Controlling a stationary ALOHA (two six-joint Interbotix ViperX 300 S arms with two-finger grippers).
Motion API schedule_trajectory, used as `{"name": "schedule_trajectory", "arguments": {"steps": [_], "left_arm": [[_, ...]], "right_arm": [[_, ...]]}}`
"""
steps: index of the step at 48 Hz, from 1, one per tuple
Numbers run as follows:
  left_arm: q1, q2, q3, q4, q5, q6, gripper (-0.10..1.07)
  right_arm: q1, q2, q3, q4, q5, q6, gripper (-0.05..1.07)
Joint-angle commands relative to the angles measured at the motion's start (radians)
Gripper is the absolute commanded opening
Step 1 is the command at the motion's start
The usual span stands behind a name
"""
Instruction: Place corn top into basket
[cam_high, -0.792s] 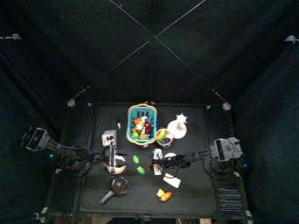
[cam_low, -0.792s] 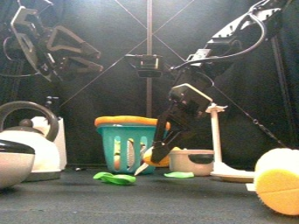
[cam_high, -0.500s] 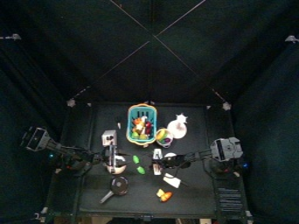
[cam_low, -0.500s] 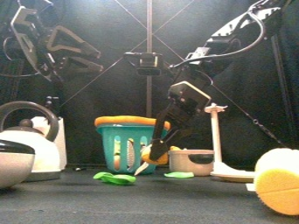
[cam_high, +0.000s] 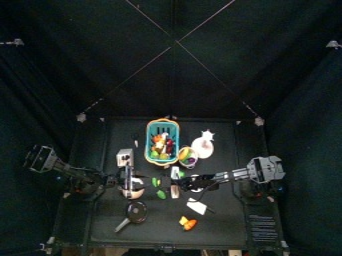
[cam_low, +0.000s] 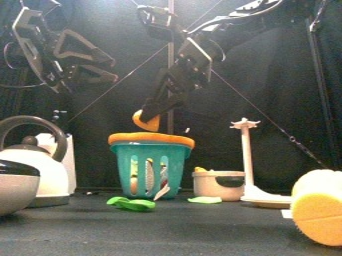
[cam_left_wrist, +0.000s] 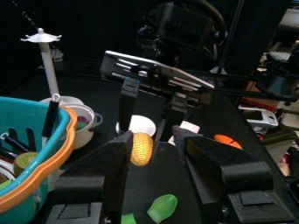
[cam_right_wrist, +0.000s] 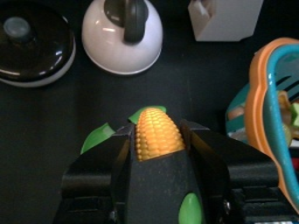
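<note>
The corn top (cam_right_wrist: 158, 136), a yellow cob piece without husk, sits between the jaws of my right gripper (cam_right_wrist: 158, 150), which is shut on it. In the front view the right gripper (cam_low: 160, 108) holds the corn top (cam_low: 148, 122) in the air just above the orange rim of the teal basket (cam_low: 151, 165). The left wrist view shows the corn top (cam_left_wrist: 142, 149) hanging beside the basket (cam_left_wrist: 30, 140). From above, the basket (cam_high: 162, 140) holds several toy pieces. My left gripper (cam_left_wrist: 163, 188) stands open and empty, facing the right one.
A white kettle (cam_low: 27, 165) stands at the front left, beside a black pot (cam_right_wrist: 30, 48). Green leaves (cam_low: 134, 203) lie before the basket. A small bowl (cam_low: 221, 183), a white stand (cam_low: 245, 160) and a round yellow piece (cam_low: 318, 205) are on the right.
My right gripper has risen with the corn top from near the table beside the basket to just above the basket's rim. The left arm has stayed still.
</note>
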Motion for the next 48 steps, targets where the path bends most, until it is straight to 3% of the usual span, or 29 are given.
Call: {"name": "schedule_trajectory", "arguments": {"steps": [1, 13, 22, 38, 48], "left_arm": [[-0.002, -0.003, -0.014, 0.000, -0.009, 0.000, 0.81], [0.000, -0.003, -0.015, 0.000, -0.009, 0.000, 0.81], [0.000, -0.003, -0.021, 0.000, -0.009, 0.000, 0.81], [0.000, -0.003, -0.023, 0.000, -0.009, 0.000, 0.81], [0.000, -0.003, -0.020, 0.002, -0.009, 0.000, 0.81]], "right_arm": [[-0.023, -0.044, -0.049, -0.011, -0.006, 0.000, 0.61], [-0.084, -0.060, -0.112, -0.020, -0.025, 0.005, 0.61], [-0.183, -0.060, -0.156, 0.018, -0.054, 0.014, 0.61], [-0.347, 0.011, -0.195, 0.110, -0.107, 0.014, 0.61], [-0.383, 0.074, -0.189, 0.160, -0.103, 0.009, 0.62]]}}
